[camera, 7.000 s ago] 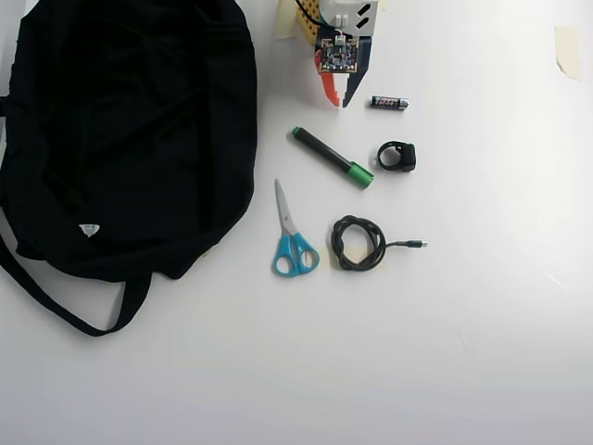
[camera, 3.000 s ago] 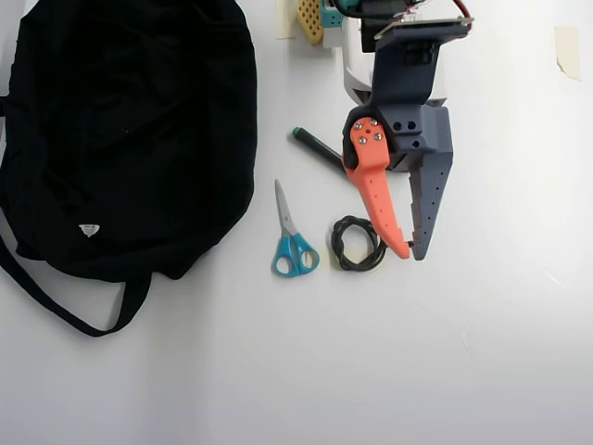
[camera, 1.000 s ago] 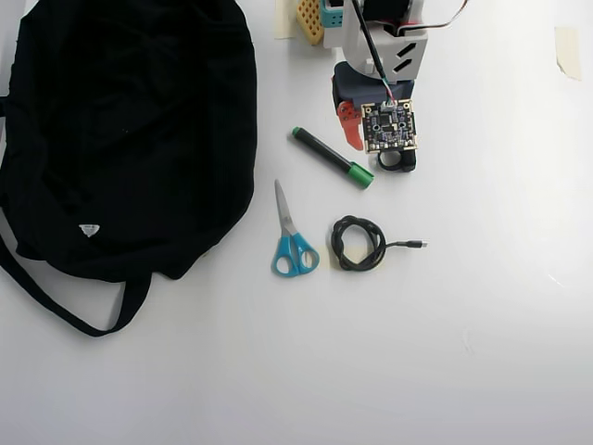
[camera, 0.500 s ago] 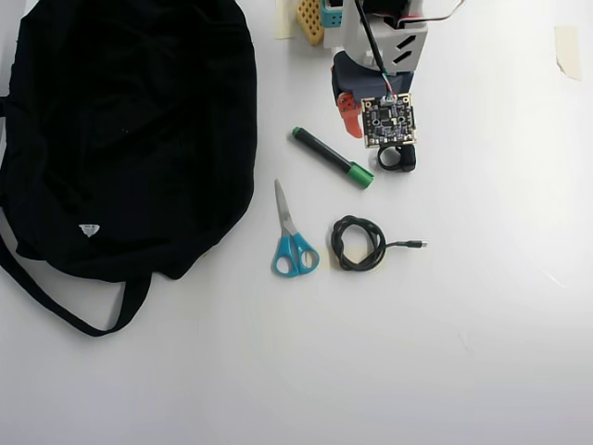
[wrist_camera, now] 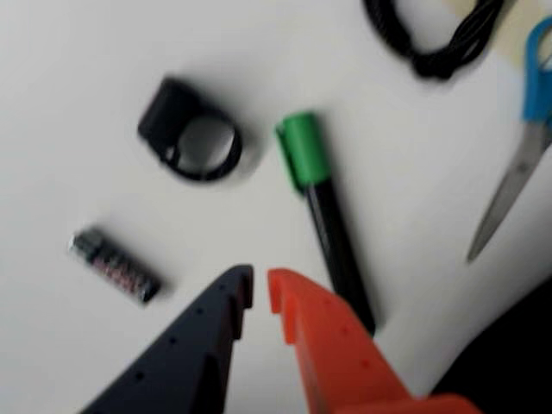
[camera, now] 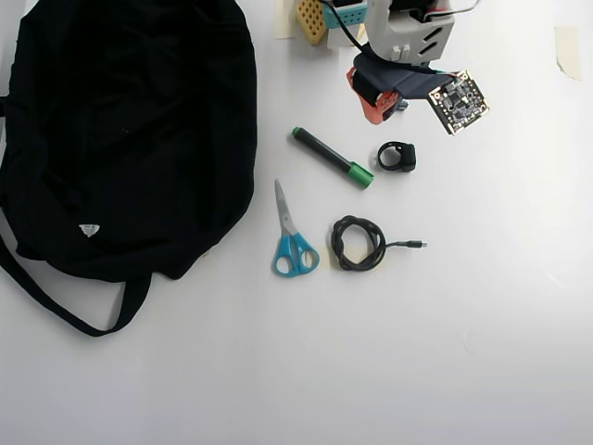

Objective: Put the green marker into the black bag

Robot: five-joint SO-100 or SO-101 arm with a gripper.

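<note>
The gripper (wrist_camera: 260,293), slightly parted and empty, hovers just beside the green marker (wrist_camera: 326,216) on the table (wrist_camera: 69,103).

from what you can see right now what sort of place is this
Probably a hobby or home tabletop robot workspace, not a factory. A plain white table carries everyday odds and ends: a floppy black cloth bag, blue-handled scissors and a coiled black cable. An exposed circuit board sits on the arm.
</note>
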